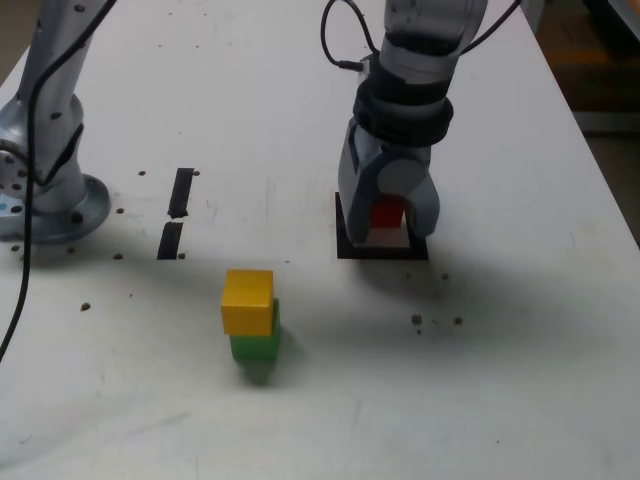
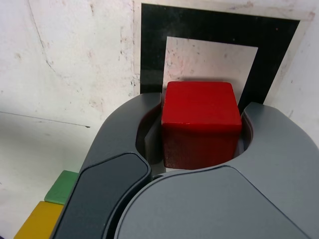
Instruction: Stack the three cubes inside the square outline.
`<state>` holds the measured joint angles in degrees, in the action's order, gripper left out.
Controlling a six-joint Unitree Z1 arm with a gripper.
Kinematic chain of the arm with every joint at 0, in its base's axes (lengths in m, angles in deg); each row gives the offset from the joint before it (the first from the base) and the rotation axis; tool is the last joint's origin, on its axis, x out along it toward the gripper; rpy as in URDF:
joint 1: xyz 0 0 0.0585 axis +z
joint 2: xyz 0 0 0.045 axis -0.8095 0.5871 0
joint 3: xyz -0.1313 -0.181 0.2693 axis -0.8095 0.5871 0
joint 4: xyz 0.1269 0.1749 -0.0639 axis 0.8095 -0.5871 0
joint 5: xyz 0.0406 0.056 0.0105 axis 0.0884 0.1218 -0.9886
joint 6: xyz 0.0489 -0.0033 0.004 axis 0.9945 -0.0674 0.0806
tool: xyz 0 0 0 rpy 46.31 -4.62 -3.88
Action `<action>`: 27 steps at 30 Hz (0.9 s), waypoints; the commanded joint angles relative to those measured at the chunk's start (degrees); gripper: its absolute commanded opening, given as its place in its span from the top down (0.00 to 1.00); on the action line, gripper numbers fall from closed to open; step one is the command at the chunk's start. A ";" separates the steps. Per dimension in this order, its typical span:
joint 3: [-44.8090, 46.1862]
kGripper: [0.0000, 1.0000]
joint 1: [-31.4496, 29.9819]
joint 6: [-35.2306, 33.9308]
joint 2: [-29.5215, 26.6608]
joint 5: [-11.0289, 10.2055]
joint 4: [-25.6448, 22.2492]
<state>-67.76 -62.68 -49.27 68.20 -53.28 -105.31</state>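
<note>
Cubes first: your red cube [image 1: 387,214] sits between the two jaws of the gripper [image 1: 390,222], right over the square outline [image 1: 345,235] on the white table [image 1: 520,380]. In the wrist view you can see the red cube [image 2: 200,122] up close. The grey jaws curve around both of its sides, and they look like they are touching it, so the gripper [image 2: 199,134] is closed around the red cube. You cannot tell from these pictures if the cube rests on the table or hangs just above it. The cube covers part of the white middle of the black square [image 2: 152,45], and some of the white shows just past the cube.

Look at the exterior view's left side now. The yellow cube [image 1: 247,301] sits on top of the green cube [image 1: 256,345]. They make a little stack of two. The yellow one is turned a bit, so it does not line up neatly with the green one. This stack is well apart from the square and closer to the camera. In the wrist view you can see just a corner of the green cube [image 2: 62,187] and a corner of the yellow cube [image 2: 40,221] beside the gripper.

Two short black bars [image 1: 177,212] are marked on the table farther to the exterior view's left. The round grey base [image 1: 50,195] of your arm stands at that view's left edge, and a black cable [image 1: 25,250] runs down past it.
</note>
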 commanded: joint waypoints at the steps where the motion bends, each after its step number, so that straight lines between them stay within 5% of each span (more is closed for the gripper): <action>1: 0.34 0.45 0.66 0.45 0.19 0.17 -0.02; 27: 0.23 0.25 2.38 2.60 -1.33 0.74 -1.57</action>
<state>-67.36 -60.40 -46.57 67.94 -52.39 -106.45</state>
